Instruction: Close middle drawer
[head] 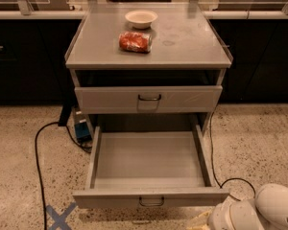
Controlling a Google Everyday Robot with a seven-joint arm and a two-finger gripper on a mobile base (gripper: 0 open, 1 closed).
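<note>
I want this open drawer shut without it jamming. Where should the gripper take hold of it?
On the middle drawer, take the flat face panel at its small central handle, coming from the front, since it stands pulled far out. The gripper sits low, off its right corner.
</note>
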